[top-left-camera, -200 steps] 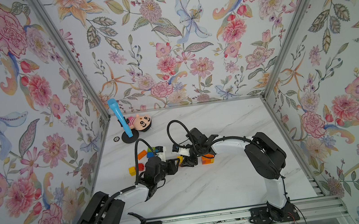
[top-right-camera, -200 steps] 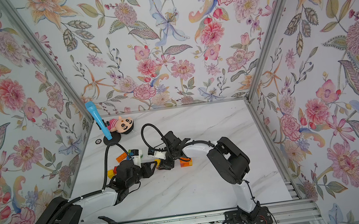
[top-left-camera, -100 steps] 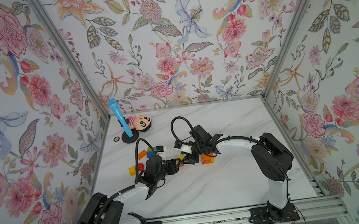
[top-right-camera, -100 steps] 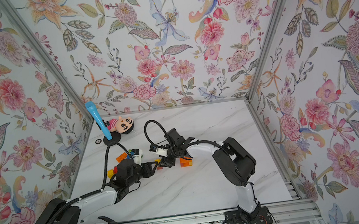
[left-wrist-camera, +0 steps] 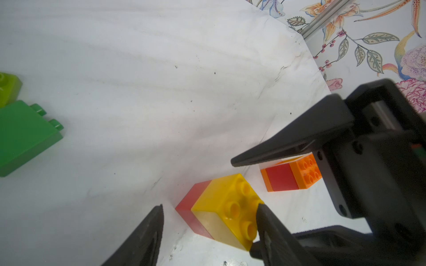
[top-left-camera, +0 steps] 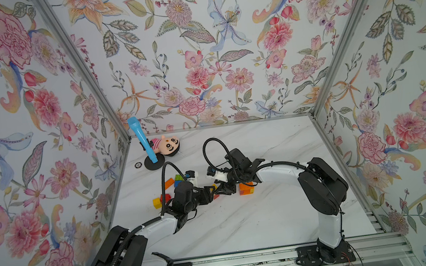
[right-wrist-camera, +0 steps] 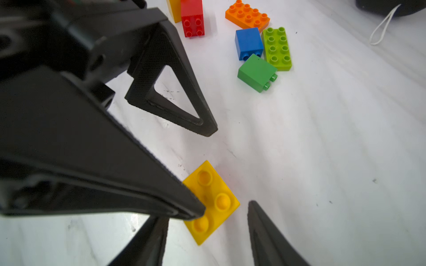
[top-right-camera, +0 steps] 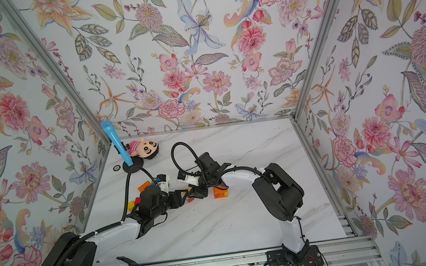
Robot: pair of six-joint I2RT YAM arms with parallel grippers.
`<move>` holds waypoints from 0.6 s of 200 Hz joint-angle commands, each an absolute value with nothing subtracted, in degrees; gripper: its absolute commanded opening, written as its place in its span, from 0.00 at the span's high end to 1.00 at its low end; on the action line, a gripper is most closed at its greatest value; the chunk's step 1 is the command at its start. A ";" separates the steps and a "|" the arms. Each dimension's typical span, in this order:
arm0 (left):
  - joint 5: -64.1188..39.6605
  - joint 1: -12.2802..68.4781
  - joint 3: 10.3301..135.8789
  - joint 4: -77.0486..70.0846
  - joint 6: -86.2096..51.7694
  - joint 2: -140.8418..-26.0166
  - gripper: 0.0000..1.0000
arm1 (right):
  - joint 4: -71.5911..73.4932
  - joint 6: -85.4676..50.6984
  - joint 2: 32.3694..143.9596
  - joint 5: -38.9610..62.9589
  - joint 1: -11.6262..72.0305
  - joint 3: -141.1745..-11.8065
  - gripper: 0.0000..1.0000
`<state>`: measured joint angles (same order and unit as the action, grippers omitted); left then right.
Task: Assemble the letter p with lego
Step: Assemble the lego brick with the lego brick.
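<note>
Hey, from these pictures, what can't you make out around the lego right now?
Left wrist view: part of the orange-red stack, behind the right gripper's finger.
Right wrist view: the left gripper's finger covers part of the yellow brick; contact unclear.
Both top views: that brick, nearly hidden between the grippers.
Left wrist view: green brick, cut by the edge.

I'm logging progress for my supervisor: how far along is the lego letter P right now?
Early. Done: a yellow-on-red pair and an orange-and-red stack are joined, lying apart on the table. In hand: nothing; the left gripper and right gripper both sit at the pair, jaws open. Left: the orange brick, blue brick, lime brick and green brick lie unused; no P shape yet.
</note>
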<state>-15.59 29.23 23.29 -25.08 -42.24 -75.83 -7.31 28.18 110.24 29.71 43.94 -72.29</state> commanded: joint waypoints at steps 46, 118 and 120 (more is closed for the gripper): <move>-12.69 29.75 21.90 -21.50 -40.55 -66.82 0.24 | -4.34 27.20 106.18 29.44 43.41 -69.92 0.38; -4.86 32.40 17.52 -13.35 -36.10 -58.10 0.14 | -2.29 25.97 92.20 27.82 38.76 -58.54 0.31; -4.53 32.73 17.39 -13.20 -35.94 -58.03 0.14 | -2.40 25.87 91.76 27.72 38.58 -58.25 0.31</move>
<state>-9.02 29.89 19.00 -18.31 -38.85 -58.81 -2.90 26.89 95.64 29.12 39.90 -61.04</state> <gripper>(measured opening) 0.847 0.688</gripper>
